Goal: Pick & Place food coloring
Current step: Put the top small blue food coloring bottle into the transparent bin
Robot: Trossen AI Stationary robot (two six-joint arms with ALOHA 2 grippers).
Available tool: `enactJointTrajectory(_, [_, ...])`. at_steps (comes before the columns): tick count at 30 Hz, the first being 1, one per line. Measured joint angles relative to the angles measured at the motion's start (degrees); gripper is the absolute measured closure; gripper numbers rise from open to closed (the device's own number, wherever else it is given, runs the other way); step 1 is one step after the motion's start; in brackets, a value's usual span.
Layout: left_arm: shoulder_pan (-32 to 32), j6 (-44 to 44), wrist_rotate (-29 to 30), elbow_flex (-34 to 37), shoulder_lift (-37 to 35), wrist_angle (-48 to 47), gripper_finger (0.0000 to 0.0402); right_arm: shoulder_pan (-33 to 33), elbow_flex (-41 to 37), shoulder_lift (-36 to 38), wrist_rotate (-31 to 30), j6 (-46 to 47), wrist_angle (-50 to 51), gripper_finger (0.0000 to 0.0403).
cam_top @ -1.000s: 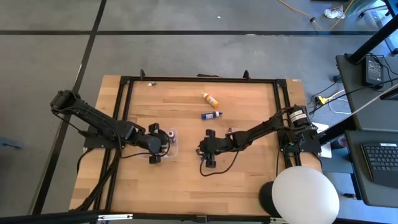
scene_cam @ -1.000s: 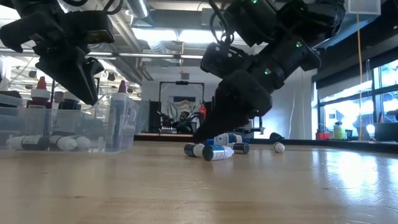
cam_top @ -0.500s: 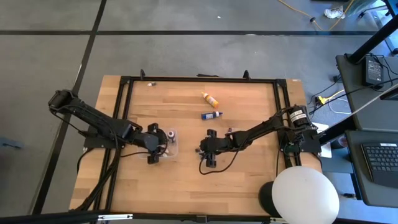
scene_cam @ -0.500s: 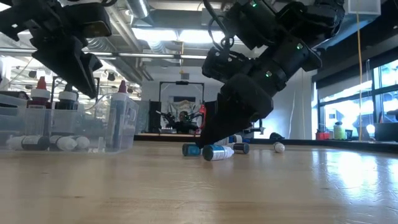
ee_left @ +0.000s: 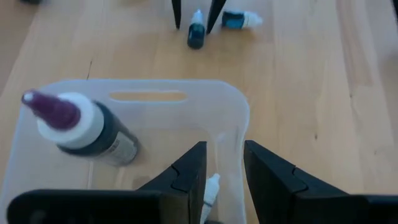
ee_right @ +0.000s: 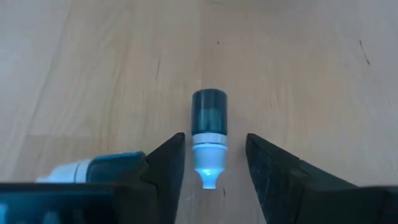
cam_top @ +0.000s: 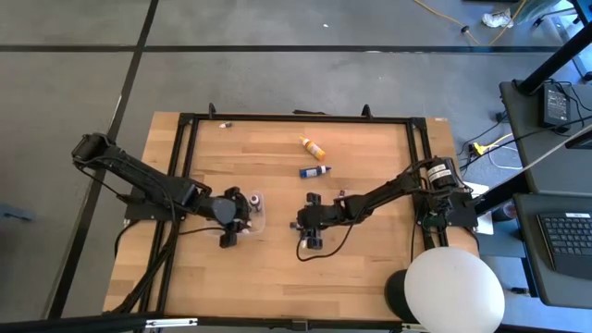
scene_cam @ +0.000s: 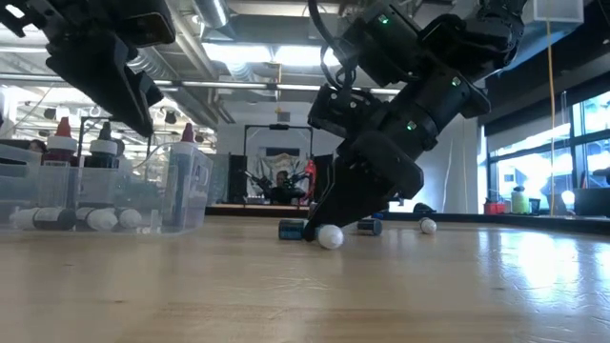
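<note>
1. The right pincer (ee_right: 209,158) has come down around a small teal bottle (ee_right: 208,134) lying on the table (ee_right: 298,62), and its fingers have narrowed over the last second. In the right wrist view the bottle sits between the two fingers with a sliver of gap on each side. So the pincer is still released, closing but not yet gripping; I judge the pick is about to be made.
2. That bottle lies flat. Its long axis runs along the line of the fingers, with the white tip toward the pincer's wrist and the dark base pointing away.
3. A second teal bottle (ee_right: 99,169) lies just beside it on the table, crosswise to it.
4. In the low view the right pincer (scene_cam: 324,224) now partly covers the bottles; dark bottle bodies and a white tip (scene_cam: 330,237) show.
5. The left pincer (ee_left: 221,171) hovers over the clear tray (ee_left: 239,112), partly open and empty; it has lifted slightly. A dark bottle (ee_left: 84,127) lies inside.
6. Farther off, a yellow bottle (cam_top: 312,145) and a blue bottle (cam_top: 315,171) wait on the table.
</note>
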State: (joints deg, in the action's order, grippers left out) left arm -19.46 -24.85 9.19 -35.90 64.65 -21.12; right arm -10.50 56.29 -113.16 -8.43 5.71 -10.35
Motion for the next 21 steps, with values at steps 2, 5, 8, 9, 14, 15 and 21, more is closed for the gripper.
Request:
enactJointTrajectory(2, [0.0,0.41,0.02,-0.07,-0.01,1.17,0.0298,0.06,0.0,-0.02,-0.04,-0.41,-0.1,0.0255])
enactJointTrajectory(5, [0.0,1.82,0.04,-0.07,-0.01,3.4,0.0301,0.13,0.0,-0.07,-0.2,-2.38,-0.32,0.0292])
enactJointTrajectory(8, [0.0,3.1,0.15,-0.07,-0.01,5.09,0.0301,0.11,0.0,-0.09,-0.46,-3.6,-0.57,0.0329])
enactJointTrajectory(9, [0.0,4.18,0.2,-0.07,-0.01,5.67,0.0301,0.13,0.0,-0.07,-0.52,-4.44,-0.61,0.0338])
enactJointTrajectory(14, [0.0,9.54,1.9,-0.07,-0.01,10.21,0.0298,0.17,-0.09,0.43,-3.94,-5.76,-1.05,0.034])
enactJointTrajectory(15, [0.0,9.95,2.8,-0.09,-0.01,11.37,0.0298,0.17,-0.09,0.92,-5.15,-6.18,-1.07,0.034])
enactJointTrajectory(21, [0.0,17.38,6.55,-0.13,-0.03,16.96,0.0301,0.17,-0.11,7.83,-10.63,-10.68,-0.74,0.0339])
